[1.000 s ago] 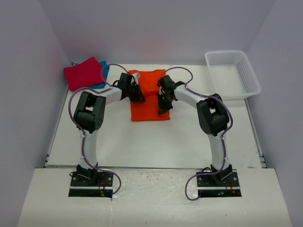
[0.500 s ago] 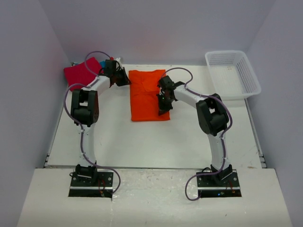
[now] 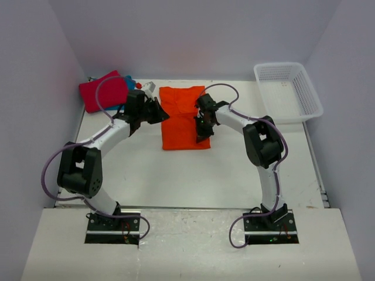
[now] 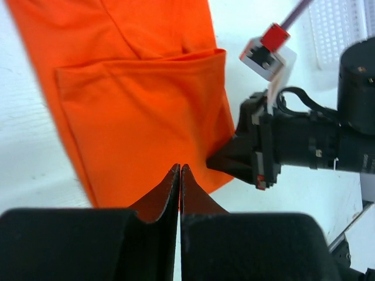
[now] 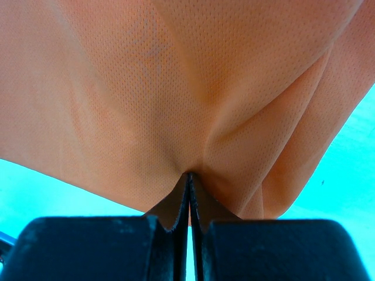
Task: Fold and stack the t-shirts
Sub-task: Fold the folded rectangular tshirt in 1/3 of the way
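Orange shirt (image 3: 180, 130) lies mid-frame on the desk (image 3: 176, 175), long axis top-to-bottom. Right end effector (image 3: 201, 133) is pressing on cloth near the shirt's right edge. Left end effector (image 3: 164, 115) is pressed together, apparently empty, at the left edge, so it's the nearer arm for that side.

White-tubed left arm (image 3: 108, 133) and right arm (image 3: 270, 184), bulky black joint housings (image 3: 79, 170), purple cables (image 3: 50, 170) looping alongside, black base plates (image 3: 114, 225) at 6 o'clock, tapered matte-black fingers (image 4: 161, 202)

Folded bright orange cloth t-shirt (image 3: 183, 120) mid-table; left gripper (image 3: 163, 112) at its left edge, right gripper (image 3: 203, 130) on its right side.
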{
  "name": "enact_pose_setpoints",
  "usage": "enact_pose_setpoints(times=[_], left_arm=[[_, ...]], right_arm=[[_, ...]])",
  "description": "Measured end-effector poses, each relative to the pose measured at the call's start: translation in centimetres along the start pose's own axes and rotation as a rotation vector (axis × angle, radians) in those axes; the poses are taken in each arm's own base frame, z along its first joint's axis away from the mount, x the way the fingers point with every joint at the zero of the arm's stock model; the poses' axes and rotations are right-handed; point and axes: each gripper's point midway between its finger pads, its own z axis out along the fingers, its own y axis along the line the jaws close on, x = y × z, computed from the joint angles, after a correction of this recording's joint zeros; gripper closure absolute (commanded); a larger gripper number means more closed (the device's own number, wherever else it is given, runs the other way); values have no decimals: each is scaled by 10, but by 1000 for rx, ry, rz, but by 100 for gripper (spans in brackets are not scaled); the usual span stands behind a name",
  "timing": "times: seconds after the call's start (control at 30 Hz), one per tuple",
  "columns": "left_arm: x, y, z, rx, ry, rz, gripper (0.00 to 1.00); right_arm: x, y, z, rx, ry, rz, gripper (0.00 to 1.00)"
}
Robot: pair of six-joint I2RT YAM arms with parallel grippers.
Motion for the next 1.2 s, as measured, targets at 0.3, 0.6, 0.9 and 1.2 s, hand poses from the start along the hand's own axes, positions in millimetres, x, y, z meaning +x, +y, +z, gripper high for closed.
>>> enact_pose_setpoints(times=[0.3,0.6,0.9,1.2], left_arm=[[78,-7,38,-13,152,25,100],[116,38,63,-148,236,-29,100],[138,41,37,-164,242,-77,100],[195,33,-17,-143,293,-89,100]], right_arm=[[1,0,0,-2,1,3,100],[5,-1,0,-2,0,11,100],[39,-6,-9,-5,22,50,100],[91,6,-16,-30,31,30,100]])
